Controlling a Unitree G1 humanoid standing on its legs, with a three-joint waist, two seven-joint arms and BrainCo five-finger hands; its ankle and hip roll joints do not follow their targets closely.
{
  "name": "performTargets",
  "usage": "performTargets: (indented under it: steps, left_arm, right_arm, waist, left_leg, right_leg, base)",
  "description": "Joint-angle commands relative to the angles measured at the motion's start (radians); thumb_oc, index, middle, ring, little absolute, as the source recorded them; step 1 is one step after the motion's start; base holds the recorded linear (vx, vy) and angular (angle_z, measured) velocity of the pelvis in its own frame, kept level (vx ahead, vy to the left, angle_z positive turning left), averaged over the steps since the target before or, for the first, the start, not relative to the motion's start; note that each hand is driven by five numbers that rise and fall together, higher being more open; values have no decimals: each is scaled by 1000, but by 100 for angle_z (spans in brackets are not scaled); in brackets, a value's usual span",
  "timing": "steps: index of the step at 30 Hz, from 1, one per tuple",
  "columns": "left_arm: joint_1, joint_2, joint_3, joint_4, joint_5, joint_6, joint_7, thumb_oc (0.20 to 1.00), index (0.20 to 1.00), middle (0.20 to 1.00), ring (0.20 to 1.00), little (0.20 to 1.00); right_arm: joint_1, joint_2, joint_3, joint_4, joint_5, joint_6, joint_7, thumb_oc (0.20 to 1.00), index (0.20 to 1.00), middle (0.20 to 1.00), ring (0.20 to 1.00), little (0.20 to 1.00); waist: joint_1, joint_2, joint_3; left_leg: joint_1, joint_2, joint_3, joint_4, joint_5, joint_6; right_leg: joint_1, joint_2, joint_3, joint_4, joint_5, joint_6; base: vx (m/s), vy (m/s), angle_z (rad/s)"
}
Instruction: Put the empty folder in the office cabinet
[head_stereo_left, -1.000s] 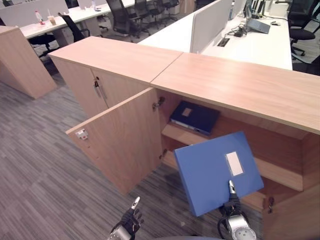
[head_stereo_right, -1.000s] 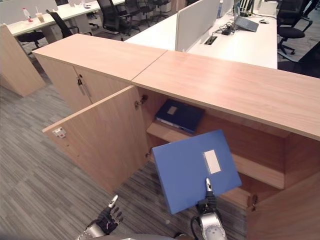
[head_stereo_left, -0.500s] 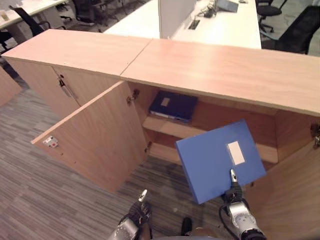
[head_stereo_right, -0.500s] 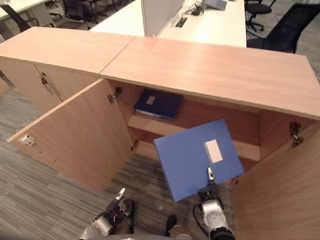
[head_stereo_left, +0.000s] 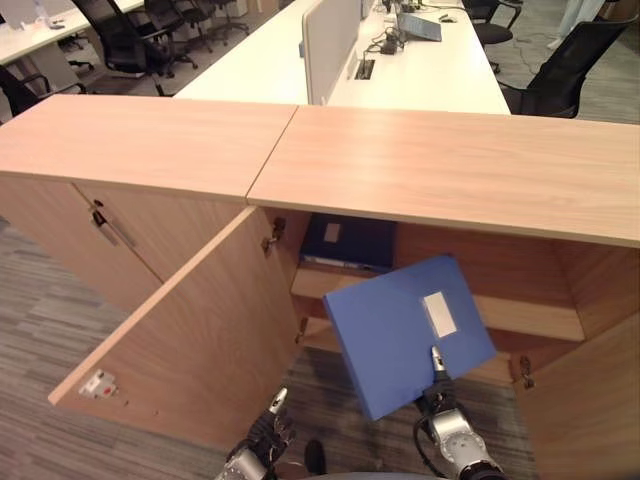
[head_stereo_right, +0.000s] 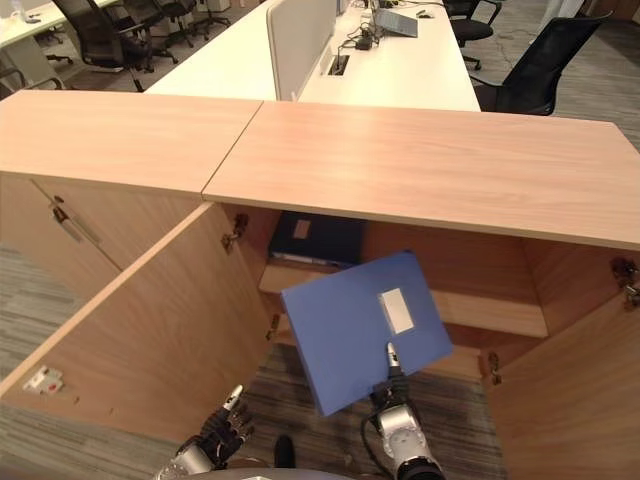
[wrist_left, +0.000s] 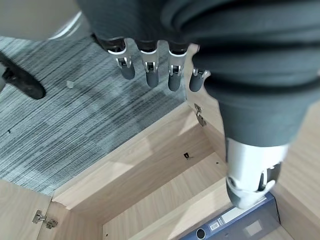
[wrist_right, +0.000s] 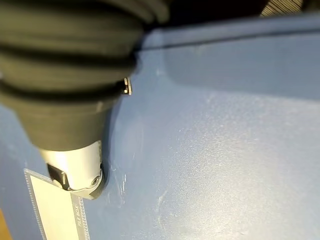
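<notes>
A: Right hand (head_stereo_left: 440, 395) — are the fingers closed?
B: Thumb (wrist_right: 75, 172) pressed on the blue folder (head_stereo_left: 405, 335); it's pinched and held tilted before the open cabinet (head_stereo_left: 450, 160), at 5 o'clock from the dark folder (head_stereo_left: 350, 242) on the shelf (head_stereo_left: 520, 315).
A: Left hand (wrist_left: 150, 65)?
B: Fingers relaxed, holding nothing, low by the open door (head_stereo_left: 190, 340). Its wrist view shows the bottom shelf (wrist_left: 165, 165).

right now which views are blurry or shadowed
Right wrist view: the cover of the right hand is out of focus, sitting very close on the blue folder. Left eye view: the cabinet interior is in shade under its top. Left wrist view: shelves are sharp.
</notes>
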Motion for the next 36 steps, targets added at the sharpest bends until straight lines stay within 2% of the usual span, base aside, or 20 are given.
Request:
performTargets:
  steps: [1, 2, 4, 6, 7, 9, 11, 13, 17, 18, 20, 21, 23, 24, 26, 29, 32, 34, 36]
  left_arm:
    - [4, -3, -63, -71, 54, -6, -38, 1000, 1000, 1000, 1000, 1000]
    - [7, 9, -82, -88, 65, -5, -43, 1000, 1000, 1000, 1000, 1000]
    - [12, 23, -103, -88, 94, 6, -56, 1000, 1000, 1000, 1000, 1000]
    - [15, 33, -111, -76, 117, 15, -69, 1000, 1000, 1000, 1000, 1000]
    - [20, 35, -113, -63, 121, 15, -70, 1000, 1000, 1000, 1000, 1000]
    - [28, 42, -114, -83, 115, 13, -69, 1000, 1000, 1000, 1000, 1000]
    - [33, 40, -113, -70, 117, 22, -73, 1000, 1000, 1000, 1000, 1000]
    - [27, 33, -107, -55, 116, 22, -73, 1000, 1000, 1000, 1000, 1000]
    - [20, 32, -102, -62, 112, 19, -67, 1000, 1000, 1000, 1000, 1000]
    - [9, 29, -97, -53, 114, 20, -66, 1000, 1000, 1000, 1000, 1000]
    - [-12, 29, -95, -50, 113, 13, -58, 1000, 1000, 1000, 1000, 1000]
    - [-31, 35, -86, -54, 110, 1, -49, 1000, 1000, 1000, 1000, 1000]
    - [-39, 39, -91, -55, 112, -6, -45, 1000, 1000, 1000, 1000, 1000]
    - [-67, 45, -91, -50, 118, -11, -38, 1000, 1000, 1000, 1000, 1000]
    - [-70, 44, -91, -48, 118, -11, -39, 1000, 1000, 1000, 1000, 1000]
    - [-77, 47, -102, -58, 119, -18, -34, 1000, 1000, 1000, 1000, 1000]
    - [-81, 50, -105, -64, 124, -18, -33, 1000, 1000, 1000, 1000, 1000]
    - [-81, 66, -124, -89, 130, -18, -38, 1000, 1000, 1000, 1000, 1000]
    - [-82, 73, -131, -100, 130, -16, -40, 1000, 1000, 1000, 1000, 1000]
  right_arm:
    - [-30, -24, 22, -67, -25, 4, 48, 200, 200, 200, 200, 200]
    - [-25, -27, 25, -73, -28, 5, 53, 200, 200, 200, 200, 200]
    - [-10, -37, 18, -74, -26, 15, 59, 200, 200, 200, 200, 200]
    - [6, -37, 27, -100, -22, 17, 62, 200, 200, 200, 200, 200]
    - [16, -38, 37, -124, -22, 18, 70, 200, 200, 200, 200, 200]
    - [29, -41, 33, -144, -16, 19, 75, 200, 200, 200, 200, 200]
    - [37, -44, 28, -176, -11, 13, 73, 200, 200, 200, 200, 200]
    - [42, -47, 24, -207, -1, 2, 70, 200, 200, 200, 200, 200]
    - [42, -51, 21, -245, 15, -12, 65, 200, 200, 200, 200, 200]
    - [29, -52, 26, -273, 26, -27, 56, 200, 200, 200, 200, 200]
    - [5, -60, 28, -304, 29, -47, 44, 200, 200, 200, 200, 200]
    - [-28, -75, 23, -340, 22, -71, 32, 200, 200, 200, 200, 200]
    - [-52, -86, 17, -348, 19, -90, 21, 200, 200, 200, 200, 200]
    - [-114, -113, 2, -382, 2, -129, -4, 200, 200, 200, 200, 200]
    - [-117, -113, 1, -381, 1, -129, -5, 200, 200, 200, 200, 200]
    - [-203, -140, -48, -478, -30, -204, -65, 200, 200, 200, 200, 200]
    - [-258, -157, -88, -530, -51, -248, -98, 200, 200, 200, 200, 200]
    - [-326, -209, -121, -528, -71, -273, -130, 200, 200, 200, 200, 200]
    - [-350, -229, -132, -523, -74, -277, -139, 200, 200, 200, 200, 200]
  waist:
    - [1, -7, 10]
    - [-3, -4, 10]
    - [-20, 4, 23]
    - [-32, 18, 36]
    - [-37, 27, 49]
    - [-41, 35, 58]
    - [-50, 37, 69]
    - [-55, 40, 88]
    - [-63, 34, 119]
    - [-65, 31, 149]
    - [-67, 25, 186]
    - [-60, 7, 209]
    - [-56, -1, 225]
    - [-49, -3, 244]
    - [-48, -4, 239]
    - [-50, 4, 218]
    - [-51, 9, 204]
    - [-49, 13, 200]
    - [-49, 15, 194]
  left_leg:
    - [-103, 17, -85, 24, -1, -42]
    - [-112, 11, -86, 34, -9, -35]
    - [-112, -18, -87, 52, -27, -15]
    - [-102, -25, -90, 41, -35, -5]
    - [-86, -18, -86, 30, -44, -4]
    - [-78, -8, -87, 29, -52, -9]
    - [-63, 4, -99, 34, -81, -22]
    - [-60, 20, -101, 47, -93, -27]
    - [-59, 29, -108, 88, -115, -31]
    - [-62, 36, -107, 125, -136, -38]
    - [-90, 42, -105, 194, -159, -40]
    - [-141, 41, -94, 279, -186, -43]
    - [-186, 40, -89, 328, -200, -45]
    - [-282, 45, -90, 426, -218, -40]
    - [-295, 45, -89, 436, -223, -40]
    - [-436, 63, -109, 578, -269, -28]
    - [-511, 78, -124, 642, -289, -27]
    - [-583, 87, -137, 692, -298, -33]
    - [-612, 90, -139, 709, -302, -36]
  right_leg:
    - [72, 8, -44, 90, -14, 30]
    - [54, -5, -54, 124, 11, 28]
    - [17, -44, -66, 229, 100, 25]
    - [-28, -61, -82, 323, 136, 5]
    - [-74, -71, -114, 377, 131, -11]
    - [-95, -58, -152, 353, 97, -25]
    - [-118, -30, -161, 319, 23, -26]
    - [-160, -10, -170, 284, 1, -27]
    - [-191, -2, -176, 231, 20, -19]
    - [-236, -11, -180, 224, 51, -11]
    - [-289, -31, -187, 252, 71, -10]
    - [-292, -50, -196, 251, 82, -12]
    - [-303, -54, -200, 255, 79, -19]
    - [-389, -49, -190, 348, 55, -33]
    - [-403, -50, -187, 358, 51, -33]
    - [-522, -52, -182, 491, -20, -56]
    - [-586, -58, -182, 564, -67, -67]
    - [-652, -67, -182, 631, -106, -75]
    - [-681, -69, -179, 656, -121, -79]
  base:
    - [122, 218, 16]
    - [135, 234, 32]
    - [134, 258, 41]
    - [122, 246, 47]
    - [110, 175, 29]
    - [125, 76, 3]
    - [130, -24, 1]
    - [32, -46, -5]
    - [10, -62, -2]
    - [-34, -81, 9]
    - [-83, -126, 13]
    - [-77, -113, 20]
    - [-146, -115, 10]
    - [-188, -106, -3]
    - [-89, -61, -3]
    - [-58, -141, 17]
    - [-20, -140, 12]
    - [-12, -154, 8]
    - [4, -105, 15]
